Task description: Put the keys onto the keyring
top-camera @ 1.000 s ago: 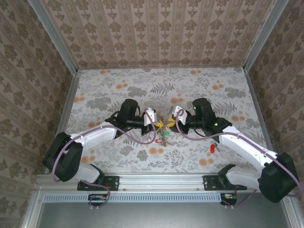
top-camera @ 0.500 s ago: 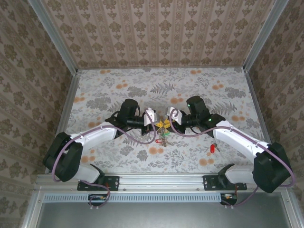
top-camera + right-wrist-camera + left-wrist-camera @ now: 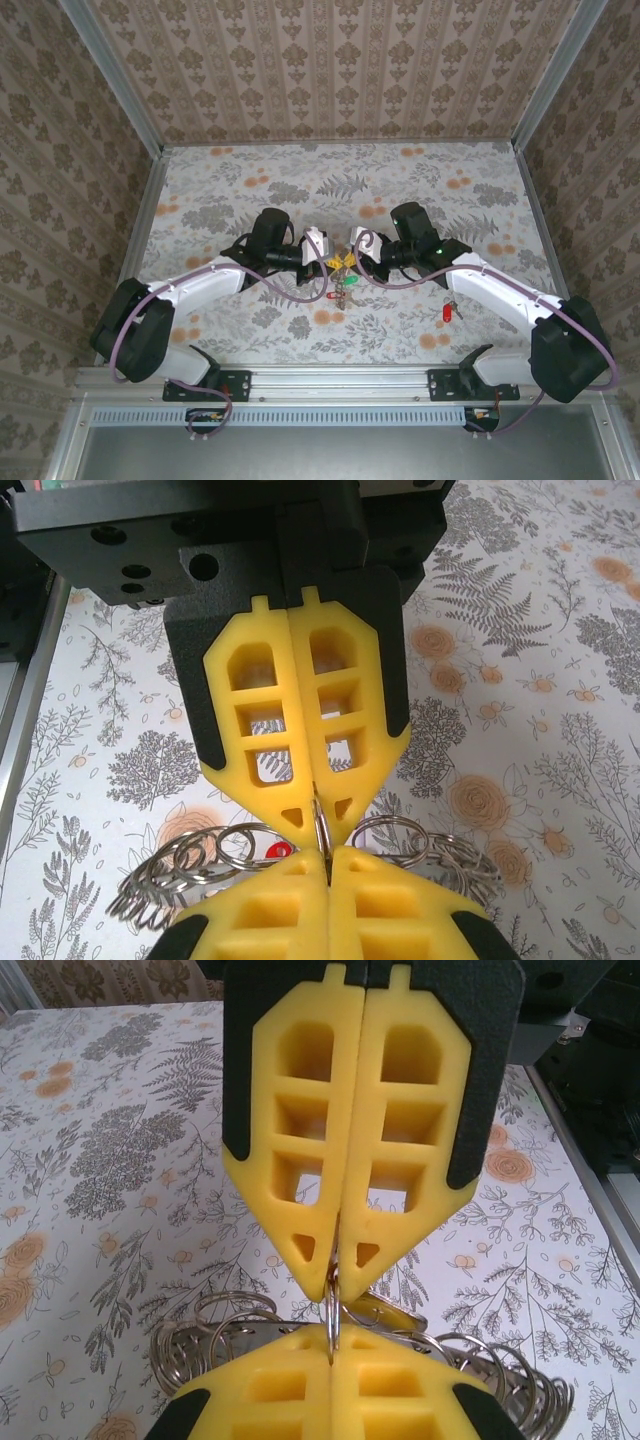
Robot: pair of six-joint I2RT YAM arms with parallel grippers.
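The left claw (image 3: 331, 1345) and the right claw (image 3: 326, 865) were both clamped on the thin silvery coiled metal keyring (image 3: 215, 1325), above the middle of the flowered bench (image 3: 250, 170). It looked light, springy and slippery, so a firm pinch on the wire seemed best.

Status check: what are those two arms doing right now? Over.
Left end effector, right end effector: both shut on coiled silvery metal keyring. Green plastic-headed key by the ring. Small red-headed key lying loose, apart.

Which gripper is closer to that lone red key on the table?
Right. The right gripper, shut on the keyring, sits left of the red key; the left gripper grips it farther left.
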